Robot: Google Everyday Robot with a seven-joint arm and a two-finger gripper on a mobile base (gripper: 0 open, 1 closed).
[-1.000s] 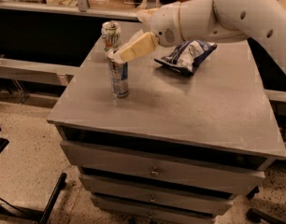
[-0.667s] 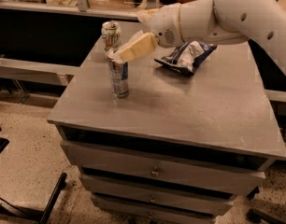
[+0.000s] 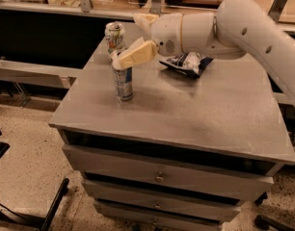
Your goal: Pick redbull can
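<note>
The redbull can (image 3: pixel 123 83), slim and silver with blue panels, stands upright on the left part of the grey cabinet top (image 3: pixel 186 109). My gripper (image 3: pixel 139 38) comes in from the right on the white arm (image 3: pixel 244 28), at the height of the can's top. Its near cream finger (image 3: pixel 135 55) covers the can's top edge. The far finger (image 3: pixel 146 19) stands apart behind it, so the gripper is open. I cannot tell whether the can is between the fingers. Nothing is held.
A shorter white can with green and red marks (image 3: pixel 114 34) stands just behind the redbull can. A blue and white chip bag (image 3: pixel 186 63) lies right of them under the arm. The cabinet has drawers in front, and a dark counter runs behind.
</note>
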